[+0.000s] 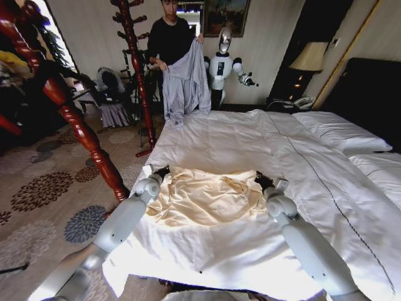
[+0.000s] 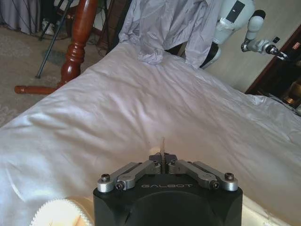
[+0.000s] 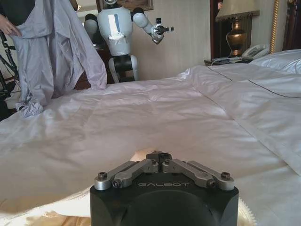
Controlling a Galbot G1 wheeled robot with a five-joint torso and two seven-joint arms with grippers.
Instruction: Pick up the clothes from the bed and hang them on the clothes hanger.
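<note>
The clothes (image 1: 210,197), a pale cream-yellow sweatshirt, lie crumpled on the near part of the white bed (image 1: 250,132). My left gripper (image 1: 161,170) sits at the garment's far left corner and my right gripper (image 1: 263,180) at its far right corner. In the left wrist view the left gripper (image 2: 162,159) is shut, with a thin sliver of fabric standing up between its fingers. The right gripper (image 3: 160,156) is shut too, with a fold of cream cloth (image 3: 140,153) bunched against it. The clothes hanger, a reddish wooden coat stand, is in view on the left.
A reddish wooden coat stand (image 1: 135,69) rises off the bed's far left corner, and a second turned post (image 1: 81,132) stands closer on the left. At the far edge a person holds a grey garment (image 1: 186,81) beside a white robot (image 1: 222,66). Pillows (image 1: 338,132) lie right.
</note>
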